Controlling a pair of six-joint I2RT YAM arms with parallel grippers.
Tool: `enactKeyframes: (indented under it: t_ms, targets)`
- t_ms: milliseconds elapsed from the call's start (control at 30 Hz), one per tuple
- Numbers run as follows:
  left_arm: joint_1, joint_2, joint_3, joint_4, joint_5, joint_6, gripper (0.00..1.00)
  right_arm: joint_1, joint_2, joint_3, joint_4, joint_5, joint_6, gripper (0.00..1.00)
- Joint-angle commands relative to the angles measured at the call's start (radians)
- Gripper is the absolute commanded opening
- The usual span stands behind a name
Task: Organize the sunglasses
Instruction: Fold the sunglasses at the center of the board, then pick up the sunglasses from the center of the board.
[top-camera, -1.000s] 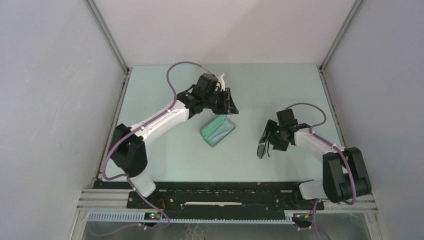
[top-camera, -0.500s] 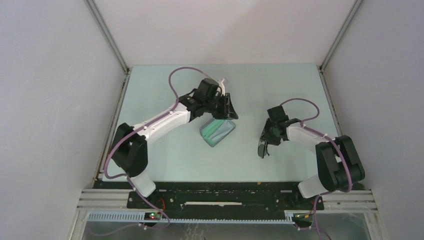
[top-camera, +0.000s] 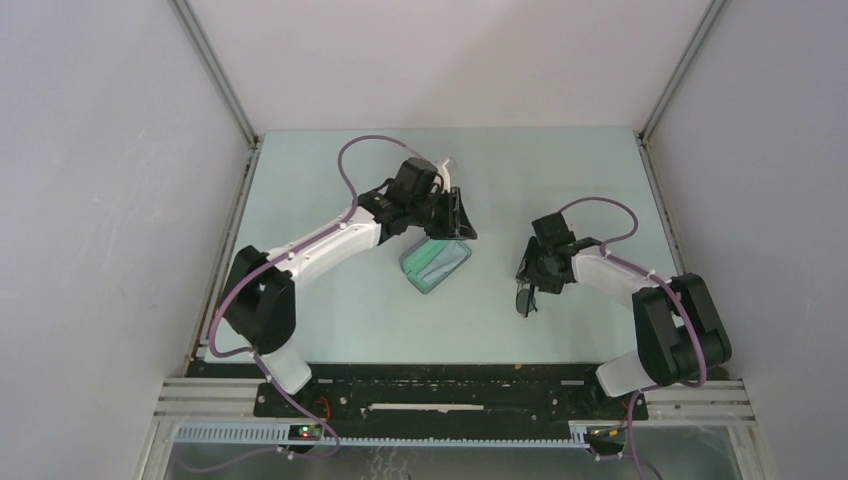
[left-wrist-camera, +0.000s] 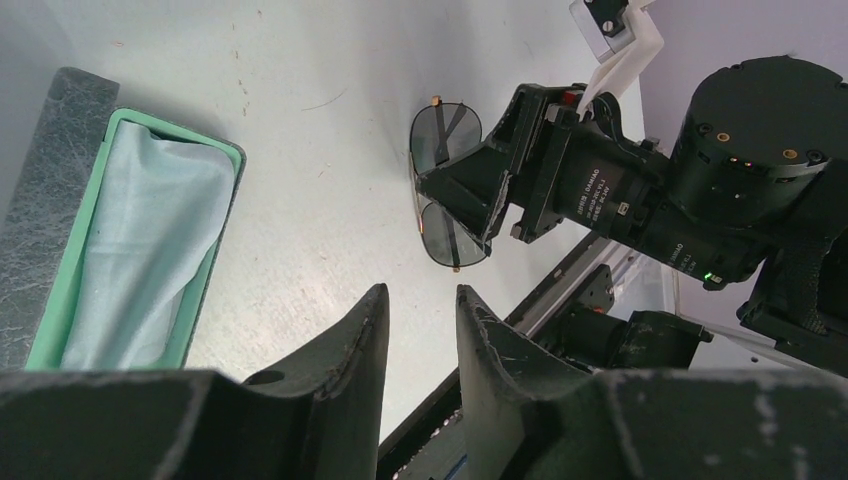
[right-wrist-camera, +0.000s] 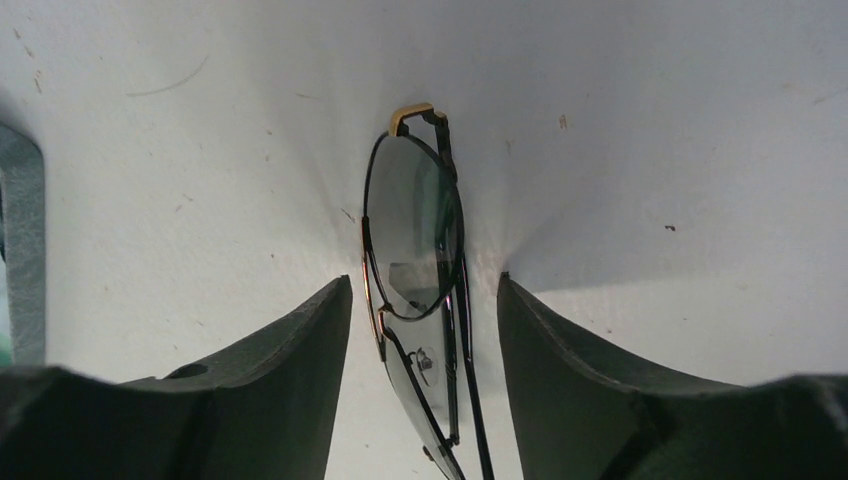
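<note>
**Two end effectors open, sunglasses (right-wrist-camera: 412, 235) on counter (right-wrist-camera: 650, 120) btwn R fingers (right-wrist-camera: 560, 360)**

R end effector (right-wrist-camera: 422, 285) is open. Its jaws stand either side of the sunglasses and are not clamped. In R wrist view there is a clear gap on the right-hand side. On the other side the finger sits v. close to the frame, and contact can't be told.

Sunglasses rest on the pale counter, right of centre in top view, w/ a bare strip of counter btwn them and the case (top-camera: 436, 265). They have a thin black wire frame, dark tinted lenses and a small gold piece at the far end. Temples look folded in behind the lenses. From R wrist cam they run edge-on, one lens beyond the other. L wrist view shows both lenses side by side w/ R fingers at approx the bridge.

L end effector (left-wrist-camera: 422, 320) holds nothing. Its fingers are a narrow gap apart, w/ bare counter seen btwn them. In top view it hangs over the far edge of the case.

Case is open and lies at an angle approx mid-counter, slate-grey textured outside, mint-green lining. Pale bluish cloth (left-wrist-camera: 150, 230) lies inside it and covers most of the lining. Purple cables (top-camera: 341, 160) loop over both robot limbs.
</note>
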Motion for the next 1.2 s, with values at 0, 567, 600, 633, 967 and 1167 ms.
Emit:
enactKeyframes:
  t_ms: [0, 567, 600, 633, 967, 1167]
  targets:
    - [0.0, -0.009, -0.027, 0.031, 0.026, -0.009, 0.36, 0.015, -0.032, 0.008, -0.043, 0.008, -0.012, 0.66]
    - [-0.004, 0.018, -0.016, 0.032, 0.067, -0.008, 0.35, 0.027, 0.012, 0.008, -0.008, -0.02, 0.011, 0.35]
    - [-0.003, 0.022, -0.015, 0.031, 0.068, -0.008, 0.35, 0.027, 0.004, 0.008, -0.01, -0.018, 0.01, 0.33]
    - [-0.003, 0.023, -0.013, 0.03, 0.07, -0.009, 0.35, 0.027, -0.005, 0.008, -0.01, -0.017, 0.01, 0.33]
    - [0.004, 0.017, 0.009, -0.014, 0.044, 0.02, 0.35, 0.023, -0.107, 0.026, -0.029, -0.018, 0.003, 0.3]
    - [0.104, 0.0, -0.015, -0.001, 0.108, -0.003, 0.35, 0.023, -0.174, 0.028, -0.019, -0.02, 0.006, 0.28]
